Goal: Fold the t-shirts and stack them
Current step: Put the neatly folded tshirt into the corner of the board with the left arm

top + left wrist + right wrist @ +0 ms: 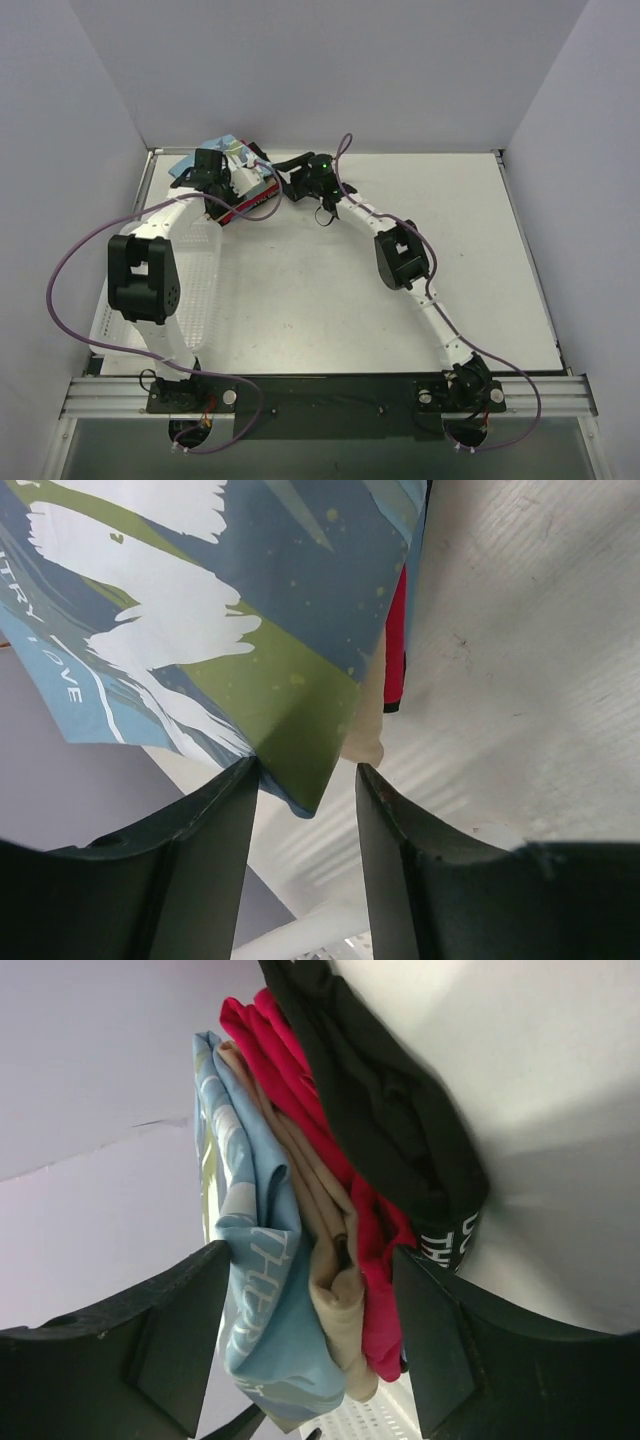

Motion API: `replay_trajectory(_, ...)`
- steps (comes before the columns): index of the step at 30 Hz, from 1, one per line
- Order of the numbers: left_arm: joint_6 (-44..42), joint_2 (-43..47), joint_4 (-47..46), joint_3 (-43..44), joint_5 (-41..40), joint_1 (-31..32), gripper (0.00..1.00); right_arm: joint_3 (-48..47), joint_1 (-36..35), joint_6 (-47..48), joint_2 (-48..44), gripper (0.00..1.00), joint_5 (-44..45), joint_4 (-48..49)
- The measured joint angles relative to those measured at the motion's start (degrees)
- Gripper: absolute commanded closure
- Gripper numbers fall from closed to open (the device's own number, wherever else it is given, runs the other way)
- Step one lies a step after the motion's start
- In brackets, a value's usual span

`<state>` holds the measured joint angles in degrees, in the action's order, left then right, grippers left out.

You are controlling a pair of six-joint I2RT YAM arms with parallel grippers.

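Soft, limp and light, the t-shirts (300,1160) at the bench's (330,300) 11 o'clock likely need gripping across folded edges; left claw (307,765) and right claw (312,1250) both gape apart.

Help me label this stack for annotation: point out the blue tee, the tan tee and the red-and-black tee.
blue tee (252,1300): right wrist view, on its lettered folded edge.
tan tee (335,1308): right wrist view, on its rounded fold.
red-and-black tee (288,1068): right wrist view, on its red cloth.
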<state>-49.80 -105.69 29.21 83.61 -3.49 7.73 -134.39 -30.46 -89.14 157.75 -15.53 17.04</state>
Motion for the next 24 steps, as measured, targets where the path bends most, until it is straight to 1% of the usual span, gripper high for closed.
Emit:
replay_trajectory(1, -0.2, 0.0, -0.5, -0.5, -0.2, -0.1, 0.47, -1.2, -0.6, -1.0, 1.1, 0.42, 0.7, -0.6)
replay_trajectory(3, -0.4, 0.0, -1.7, -1.2, -0.4, -0.4, 0.48, -1.7, -1.4, -2.8, 1.5, 0.48, 1.9, -1.0)
replay_trajectory(5, -0.4, 0.0, -2.8, -1.6, -0.4, -0.8, 0.55, -1.7, -1.5, -3.8, 1.4, 0.53, 2.3, -0.5)
replay_trajectory(6, -0.4, -0.1, -3.2, -1.7, -0.5, -1.1, 0.66, -1.4, -1.4, -4.2, 1.1, 0.52, 2.3, -0.3)
replay_trajectory(7, -0.3, -0.1, -3.6, -1.7, -0.5, -1.2, 0.73, -0.5, -1.2, -4.6, 0.7, 0.48, 2.3, -0.3)
replay_trajectory(8, -0.2, -0.1, -3.9, -1.8, -0.4, -1.4, 0.92, 1.1, -1.0, -4.7, -0.3, 0.45, 2.3, -0.5)
replay_trajectory(9, -0.3, -0.1, -4.1, -1.9, -0.4, -1.5, 0.98, 3.1, -0.7, -4.6, -1.7, 0.40, 2.5, -1.3)
replay_trajectory(10, -0.2, -0.1, -4.3, -1.9, -0.4, -1.5, 1.00, 5.0, -0.4, -3.8, -3.2, 0.38, 2.9, -2.6)
replay_trajectory(11, -0.4, -0.1, -4.4, -1.9, -0.5, -1.5, 1.00, 6.1, -0.2, -2.9, -4.3, 0.36, 3.3, -4.3)
replay_trajectory(12, -0.5, -0.1, -4.4, -1.9, -0.4, -1.5, 1.00, 6.6, 0.1, -1.5, -5.7, 0.36, 4.1, -6.5)
replay_trajectory(15, -0.5, -0.1, -4.4, -1.9, -0.3, -1.6, 1.00, 6.1, 0.8, 1.7, -8.8, 0.40, 6.2, -8.9)
replay_trajectory(17, -0.5, -0.1, -4.4, -1.9, -0.1, -1.7, 1.00, 2.4, 1.1, 2.0, -9.0, 0.43, 6.4, -9.2)
replay_trajectory(21, -0.9, -0.1, -4.4, -1.9, -0.1, -2.1, 1.00, -3.6, 0.6, -0.7, -8.7, 0.47, 6.7, -7.9)
replay_trajectory(24, -1.5, -0.1, -4.4, -1.9, -0.1, -2.2, 1.00, -3.5, -1.0, -3.0, -8.5, 0.48, 6.5, -7.0)
